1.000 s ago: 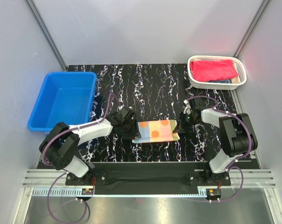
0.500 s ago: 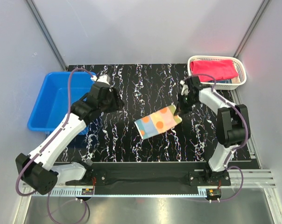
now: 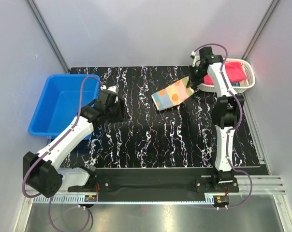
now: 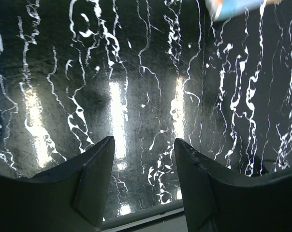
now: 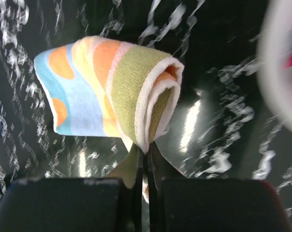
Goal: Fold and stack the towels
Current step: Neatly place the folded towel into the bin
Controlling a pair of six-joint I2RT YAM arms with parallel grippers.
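Your right end effector (image 5: 147, 164) is pressed together on the white-edged hem of a folded towel (image 5: 107, 92) striped in blue, peach and green with orange dots. You see the towel (image 3: 172, 93) over the far right of the bench (image 3: 151, 130), just beside the white basket (image 3: 233, 60), where a pink-red towel (image 3: 235, 72) lies. Your left end effector (image 4: 143, 150) is spread, holding nothing, above bare bench near the blue bin (image 3: 44, 104).
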